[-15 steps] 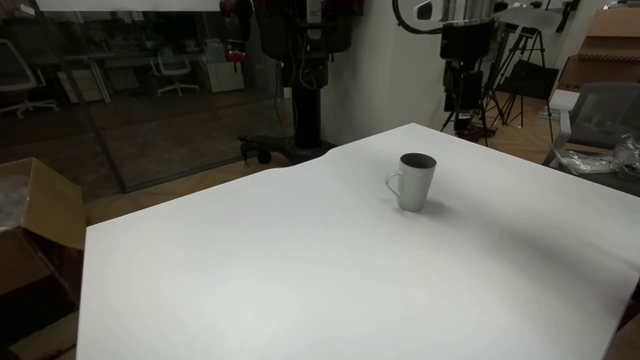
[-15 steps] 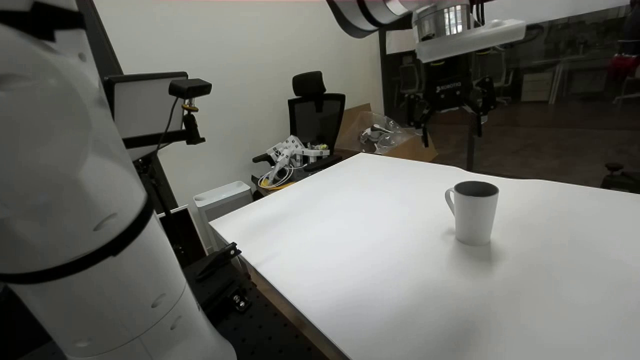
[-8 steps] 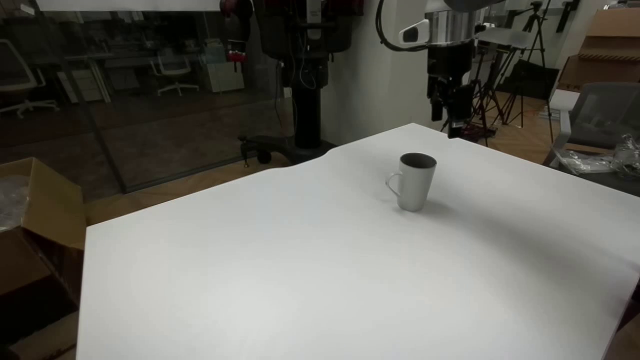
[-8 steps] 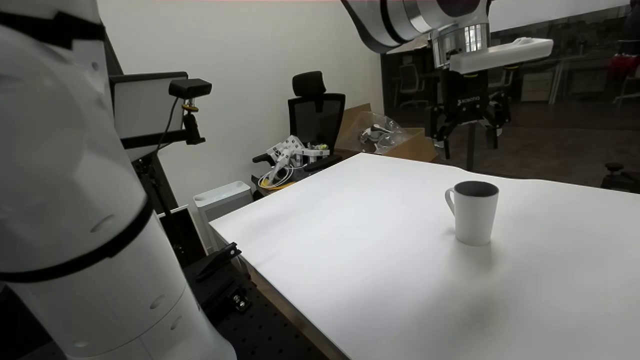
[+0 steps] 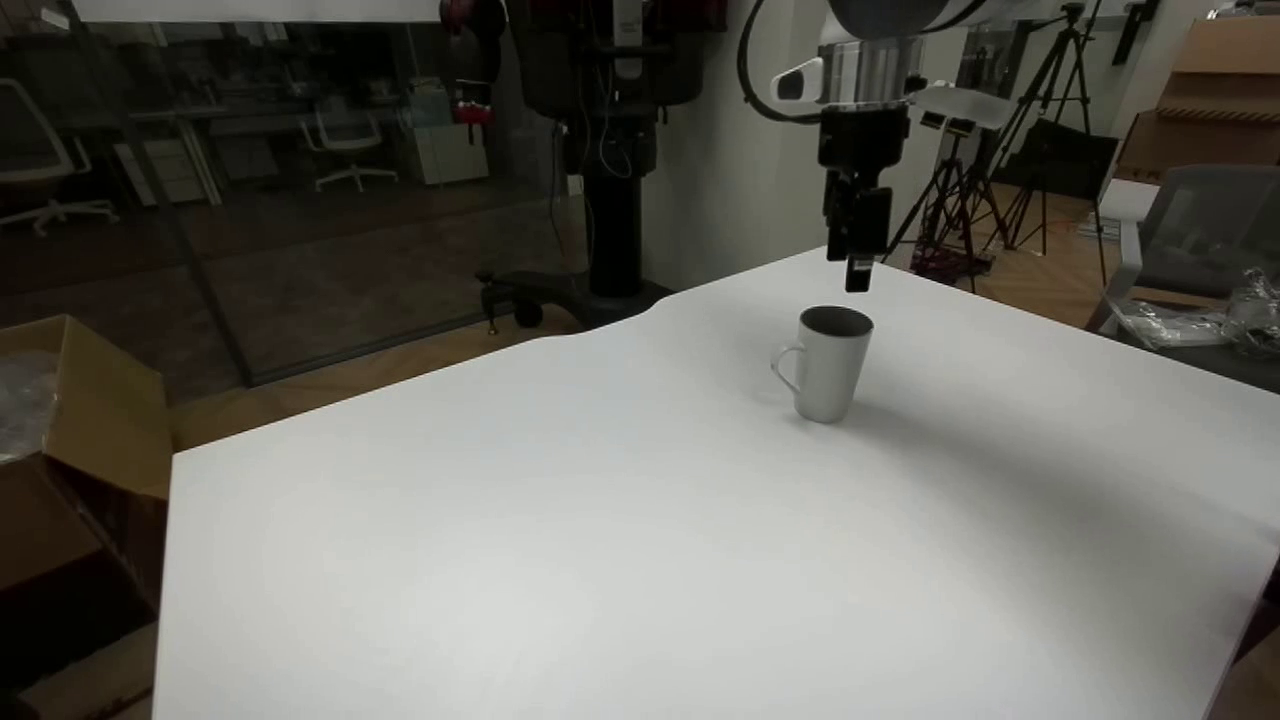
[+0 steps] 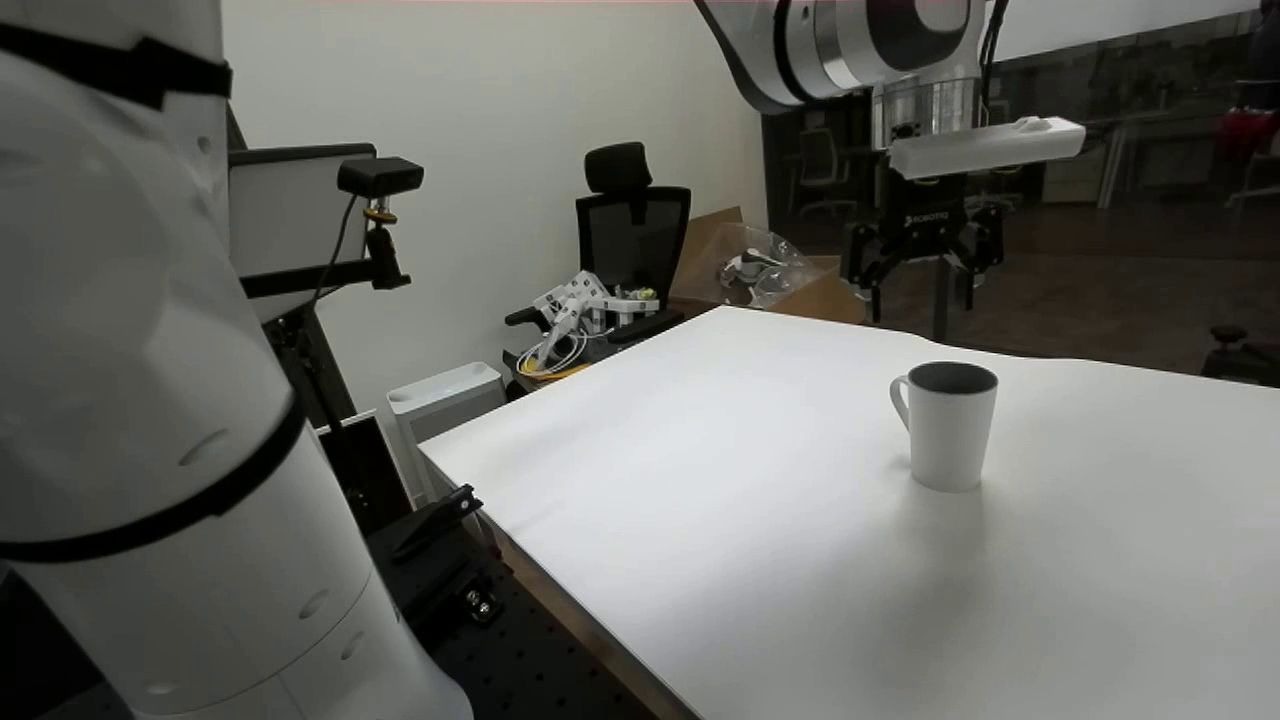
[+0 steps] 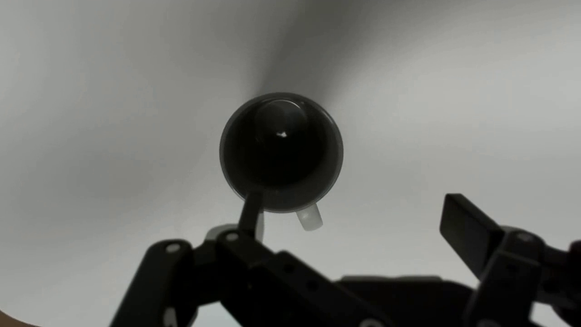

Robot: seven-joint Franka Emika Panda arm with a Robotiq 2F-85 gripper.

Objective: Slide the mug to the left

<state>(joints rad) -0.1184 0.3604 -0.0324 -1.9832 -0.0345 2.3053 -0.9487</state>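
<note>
The white mug [image 5: 828,372] stands upright on the white table, its grey interior facing up. It also shows in another exterior view [image 6: 952,440] with its handle on the left. In the wrist view I look down into the dark mug opening [image 7: 281,152], and the handle points toward the bottom. My gripper [image 6: 922,300] is open and empty, above the table and higher than the mug's rim. It also shows in an exterior view [image 5: 850,268] just above the mug. In the wrist view the gripper [image 7: 353,200] has its left fingertip overlapping the mug's lower rim and its right fingertip well to the right.
The white table [image 5: 500,540] bears the mug and a soft arm shadow. A cardboard box [image 5: 100,420] stands beyond the table's edge. A chair [image 6: 632,230] and a box with plastic wrap [image 6: 790,275] are behind the table. The robot's base arm [image 6: 170,400] stands beside it.
My gripper has come lower and moved over toward the mug, shifting left in an exterior view. Its fingers stay open. The mug has not moved.
</note>
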